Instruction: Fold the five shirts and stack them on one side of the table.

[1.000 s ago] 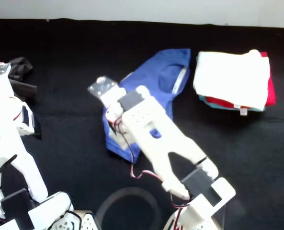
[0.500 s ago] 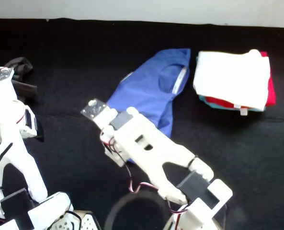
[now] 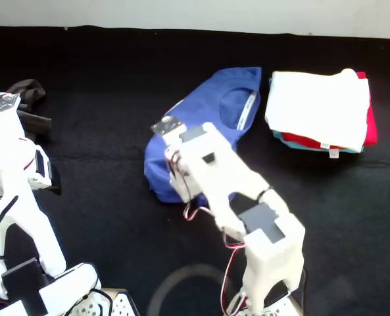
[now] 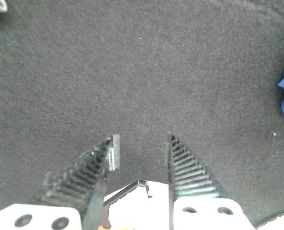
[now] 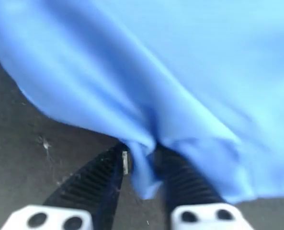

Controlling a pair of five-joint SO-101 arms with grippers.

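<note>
Right wrist view: your right gripper (image 5: 141,154) is clenched on a fold of the blue fabric shirt (image 5: 180,72), lying mid-frame in the high view. It looks light and floppy, so pinch its hems. Left gripper (image 4: 142,143) gapes empty.

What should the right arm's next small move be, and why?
Probably carry the pinched edge across toward the collar, then let go. The right tool is shut on a fold of the blue shirt, which lies bunched and only partly doubled over, beside the stack.
</note>
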